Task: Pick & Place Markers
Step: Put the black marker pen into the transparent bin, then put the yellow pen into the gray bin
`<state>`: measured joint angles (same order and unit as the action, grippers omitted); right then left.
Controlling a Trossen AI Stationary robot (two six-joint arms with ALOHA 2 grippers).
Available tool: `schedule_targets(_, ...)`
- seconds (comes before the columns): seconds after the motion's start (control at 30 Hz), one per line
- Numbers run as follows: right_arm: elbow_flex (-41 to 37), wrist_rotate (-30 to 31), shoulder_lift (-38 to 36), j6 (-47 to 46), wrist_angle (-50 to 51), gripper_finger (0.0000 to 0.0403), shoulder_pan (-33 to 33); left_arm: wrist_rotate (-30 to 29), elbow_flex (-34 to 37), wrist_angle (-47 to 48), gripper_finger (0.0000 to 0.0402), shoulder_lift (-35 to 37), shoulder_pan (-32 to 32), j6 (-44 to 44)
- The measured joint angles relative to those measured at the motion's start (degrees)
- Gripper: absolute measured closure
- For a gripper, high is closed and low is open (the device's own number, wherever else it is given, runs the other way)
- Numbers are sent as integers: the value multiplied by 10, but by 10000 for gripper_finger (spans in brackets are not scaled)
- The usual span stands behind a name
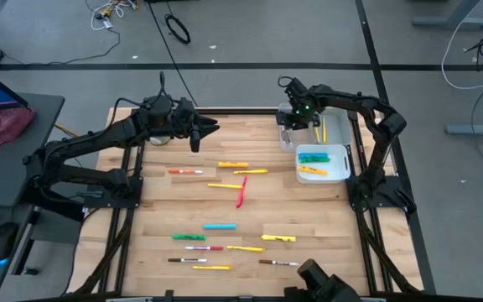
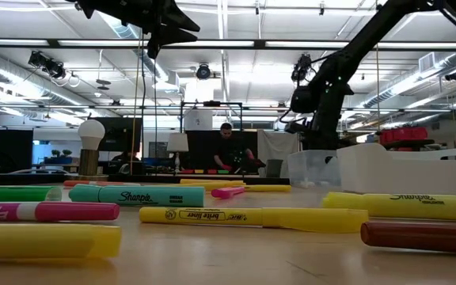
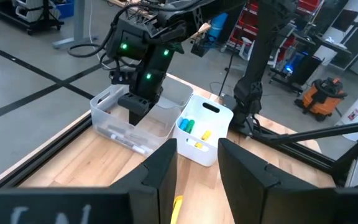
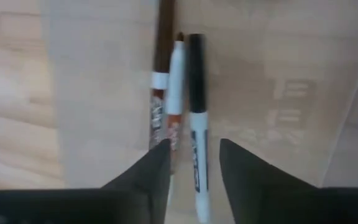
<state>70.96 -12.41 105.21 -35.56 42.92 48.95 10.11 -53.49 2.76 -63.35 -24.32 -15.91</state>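
1. The right hand (image 1: 289, 126) hangs over the clear bin (image 1: 288, 137) at the far right of the bench (image 1: 158, 210). Its fingers (image 4: 148, 174) stand a little apart and hold nothing.
2. Just beyond those fingers, in the right wrist view, three thin pens (image 4: 178, 106) lie side by side on the bin floor: one with a brown cap, one white with a dark tip, one with a black cap.
3. Beside the clear bin, toward the near side, stands a white bin (image 1: 342, 172) with green (image 1: 313, 157) and yellow highlighters (image 1: 312, 170) in it.
4. The left hand (image 1: 196, 134) hovers above the far left part of the bench. Its fingers (image 3: 160, 171) are apart with a narrow gap, and nothing is between them.
5. Loose markers lie over the middle of the bench: a pink-red one (image 1: 241, 193) set at an angle, yellow ones (image 1: 233, 164) around it, and a white pen with red caps (image 1: 185, 171) to the left.
6. Nearer the front edge lie a cyan highlighter (image 1: 220, 226), a green one (image 1: 188, 237), a thick yellow one (image 1: 279, 238) and several more thin pens (image 1: 204, 248).
7. In the low view a person (image 2: 229, 150) sits at a desk far back in the room.
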Motion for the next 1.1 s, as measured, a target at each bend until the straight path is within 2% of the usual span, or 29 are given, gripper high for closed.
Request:
schedule_targets(0.17, 0, 4, -59, 27, 0, 222, -16, 7, 0, 0, 280, 0, 0, -14)
schedule_targets(0.33, 0, 67, -153, 30, -1, 213, -62, 34, 0, 0, 280, 0, 0, -19)
schedule_targets(0.5, 0, 131, -244, 33, -1, 219, -140, 51, 0, 3, 280, 0, 1, -16)
schedule_targets(0.73, -7, 176, -329, 69, -3, 225, -283, 51, 0, 9, 280, 0, 1, -15)
schedule_targets(0.93, -62, 197, -368, 50, -6, 225, -402, 36, 0, 30, 280, 0, 1, -15)
schedule_targets(1.1, -159, 216, -400, -13, -50, 225, -459, 10, 0, 70, 280, 0, 6, -15)
